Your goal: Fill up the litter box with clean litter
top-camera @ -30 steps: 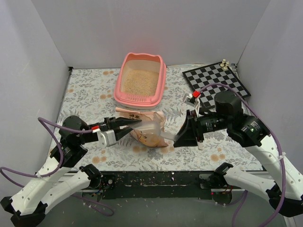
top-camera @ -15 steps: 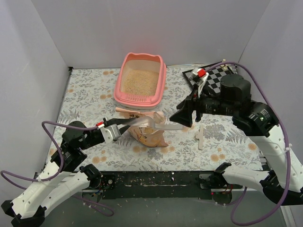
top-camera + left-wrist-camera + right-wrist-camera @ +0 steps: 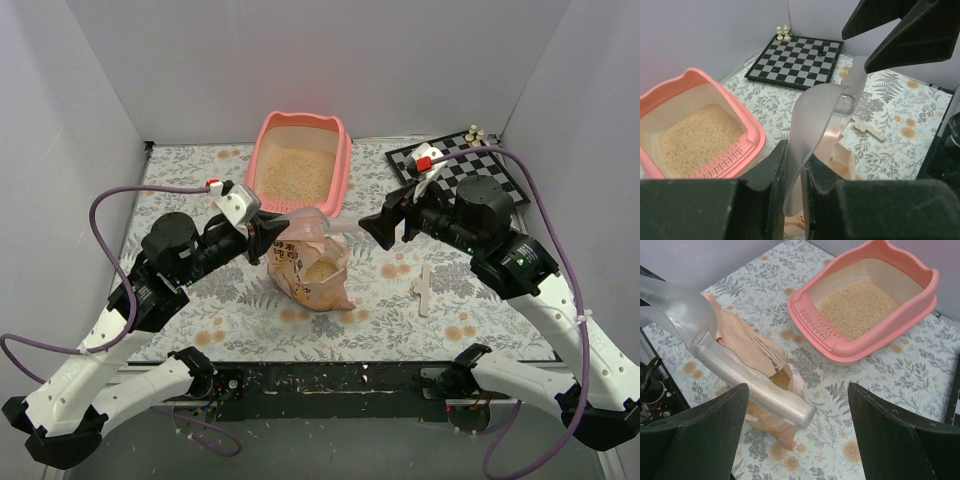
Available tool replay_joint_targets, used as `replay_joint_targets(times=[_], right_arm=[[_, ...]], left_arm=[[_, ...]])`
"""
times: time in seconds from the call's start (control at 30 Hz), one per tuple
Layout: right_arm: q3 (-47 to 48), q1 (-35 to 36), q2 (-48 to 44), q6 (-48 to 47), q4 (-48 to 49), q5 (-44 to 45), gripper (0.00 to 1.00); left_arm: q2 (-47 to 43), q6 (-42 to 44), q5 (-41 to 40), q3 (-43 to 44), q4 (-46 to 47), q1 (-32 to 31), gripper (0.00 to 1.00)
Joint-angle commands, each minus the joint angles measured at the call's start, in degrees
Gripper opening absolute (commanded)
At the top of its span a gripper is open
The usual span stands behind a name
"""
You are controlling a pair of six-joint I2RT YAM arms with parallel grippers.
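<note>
While left gripper [image 3: 795, 150] pinches clear scoop [image 3: 815, 115] by its bowl, right gripper [image 3: 797, 390] gapes wide near the handle tip. Bag [image 3: 310, 275] beneath: print illegible. Litter box [image 3: 262, 160], holding clean litter [image 3: 297, 172]: just beyond bag, apart from both grippers.

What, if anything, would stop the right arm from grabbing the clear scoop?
Likely nothing, so yes: the right fingers stand open right at the handle end of the scoop; the left fingers grip only its bowl end.
</note>
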Motion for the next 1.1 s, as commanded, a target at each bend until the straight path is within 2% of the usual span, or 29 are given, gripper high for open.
replay_joint_targets(times=[0.0, 0.17, 0.37, 0.57, 0.73, 0.87, 0.97, 1.07], right_arm=[[-1.0, -2.7, -1.3, -1.8, 15.5, -4.7, 0.88], [3.1, -3.8, 0.5, -1.4, 15.0, -13.7, 0.89], [7.5, -8.8, 5.9, 1.6, 13.8, -29.7, 0.91], [1.5, -17.4, 8.3, 11.9, 26.3, -39.2, 0.91], [-6.8, -24.1, 6.8, 19.8, 40.1, -43.8, 0.91], [-13.1, -29.8, 4.9, 27.0, 51.4, -47.5, 0.91], [-17.8, -33.1, 4.0, 32.3, 59.2, -49.5, 0.91], [-20.9, -35.0, 3.9, 35.9, 65.8, -50.0, 0.91]], left_arm=[[2.9, -7.8, -1.2, 7.3, -6.7, 0.1, 0.00], [5.3, -11.5, -0.4, 9.7, -11.9, 0.2, 0.00], [6.2, -14.5, 0.1, 8.5, -12.2, 0.4, 0.00], [10.5, -13.7, 7.1, 9.8, -7.2, 3.8, 0.00], [14.5, -14.4, 20.2, 11.7, -1.3, 13.5, 0.00], [17.4, -17.9, 30.0, 11.4, 4.5, 19.4, 0.00], [19.0, -24.1, 38.6, 8.9, 11.1, 23.9, 0.00], [18.5, -26.5, 42.9, 5.2, 16.1, 26.6, 0.00]])
